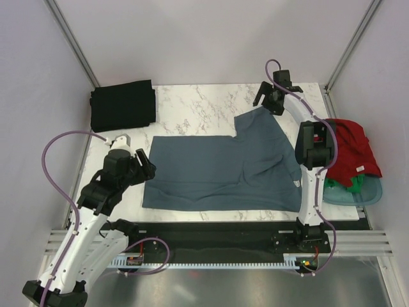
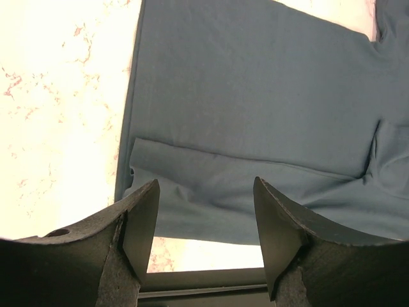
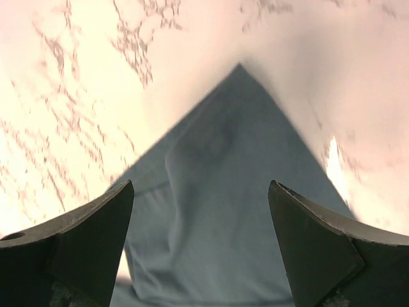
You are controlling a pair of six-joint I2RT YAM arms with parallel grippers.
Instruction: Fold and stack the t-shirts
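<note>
The slate blue-grey t-shirt (image 1: pixel 217 171) lies spread on the marble table, one sleeve reaching to the far right. My left gripper (image 1: pixel 146 165) is open and empty above the shirt's left edge, which shows in the left wrist view (image 2: pixel 255 109). My right gripper (image 1: pixel 268 102) is open and empty above the sleeve's far corner, seen in the right wrist view (image 3: pixel 223 211). The black t-shirt (image 1: pixel 123 105) lies folded at the far left corner. The red t-shirt (image 1: pixel 348 150) and the green t-shirt (image 1: pixel 342 187) lie in the tub on the right.
The pale blue plastic tub (image 1: pixel 370 195) stands off the table's right edge, beside the right arm's upright links (image 1: pixel 313 153). Bare marble (image 1: pixel 198 109) lies between the black shirt and the right gripper. A black rail (image 1: pixel 211 233) runs along the near edge.
</note>
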